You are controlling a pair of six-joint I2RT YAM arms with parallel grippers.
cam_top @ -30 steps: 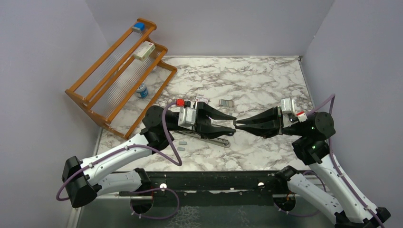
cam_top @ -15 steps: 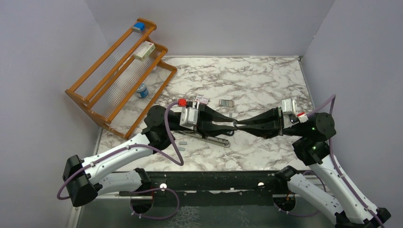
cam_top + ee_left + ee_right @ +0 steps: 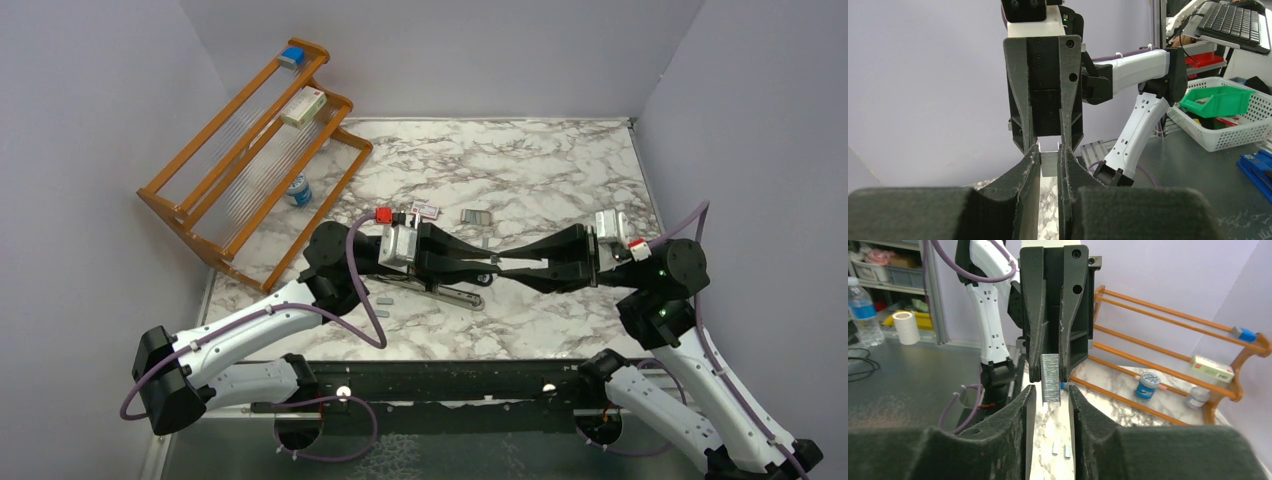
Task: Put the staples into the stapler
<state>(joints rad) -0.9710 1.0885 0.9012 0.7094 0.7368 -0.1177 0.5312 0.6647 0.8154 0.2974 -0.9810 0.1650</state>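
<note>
From above, left claw and right claw meet tip to tip over the open middle of the tabletop, the stapler lying beneath the left. Left wrist view: left claw pinches the staples by their edges. Right wrist view: right claw stands parted, gaps either side.

the staples show plainly as a whole strip between the left gripper tips (from above, too small to see). beneath that gripper, the stapler is partly covered.
</note>
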